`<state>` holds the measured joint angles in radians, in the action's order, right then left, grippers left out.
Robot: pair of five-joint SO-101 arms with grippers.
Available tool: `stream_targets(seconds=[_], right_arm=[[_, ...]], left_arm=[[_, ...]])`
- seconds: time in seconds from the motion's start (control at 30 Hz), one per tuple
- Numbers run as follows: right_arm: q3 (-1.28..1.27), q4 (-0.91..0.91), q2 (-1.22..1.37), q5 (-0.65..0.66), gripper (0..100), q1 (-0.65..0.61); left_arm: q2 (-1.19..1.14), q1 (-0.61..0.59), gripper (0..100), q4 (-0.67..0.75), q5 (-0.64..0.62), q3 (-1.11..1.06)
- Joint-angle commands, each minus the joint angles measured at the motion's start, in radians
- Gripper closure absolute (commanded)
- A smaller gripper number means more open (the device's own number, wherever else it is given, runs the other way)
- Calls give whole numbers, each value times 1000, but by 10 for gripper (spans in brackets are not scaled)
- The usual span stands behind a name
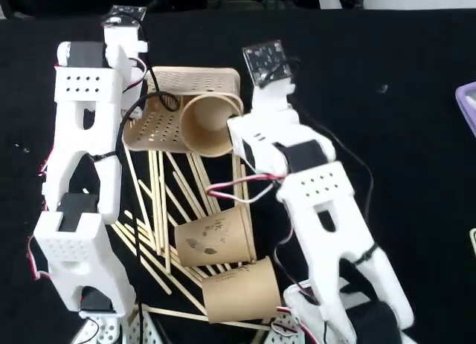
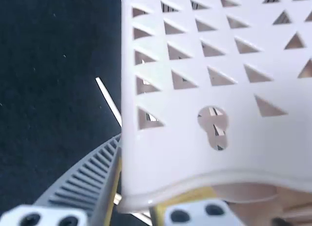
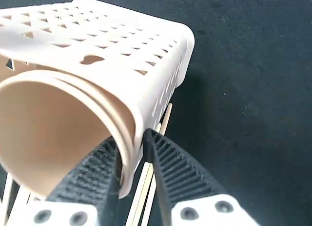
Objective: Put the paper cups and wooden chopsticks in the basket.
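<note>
While chopsticks (image 1: 160, 203) sprawl nearby | right end effector (image 3: 130, 139) grips cup (image 3: 48, 123) in basket (image 3: 97, 40) | left end effector (image 2: 111, 158) unclear

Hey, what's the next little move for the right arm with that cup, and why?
Probably draw the cup and basket together toward the robot's base before letting go. The right gripper is clamped on the cup's rim, which sticks out of the tipped basket's mouth, so opening now might let it roll out onto the chopsticks.

Tipped basket (image 1: 160, 128) holds a cup (image 1: 208, 125); two cups (image 1: 216, 240) lie on chopsticks (image 1: 160, 203)
</note>
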<state>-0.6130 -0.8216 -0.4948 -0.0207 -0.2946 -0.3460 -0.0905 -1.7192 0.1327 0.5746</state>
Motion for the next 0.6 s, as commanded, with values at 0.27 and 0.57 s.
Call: stream_targets(seconds=[0.27, 0.57], right_arm=[[1, -135, -105, 3, 988, 48], [2, -224, -107, 9, 988, 11]], left_arm=[[239, -7, 970, -37, 46, -292], [499, -7, 970, 32, 52, -527]])
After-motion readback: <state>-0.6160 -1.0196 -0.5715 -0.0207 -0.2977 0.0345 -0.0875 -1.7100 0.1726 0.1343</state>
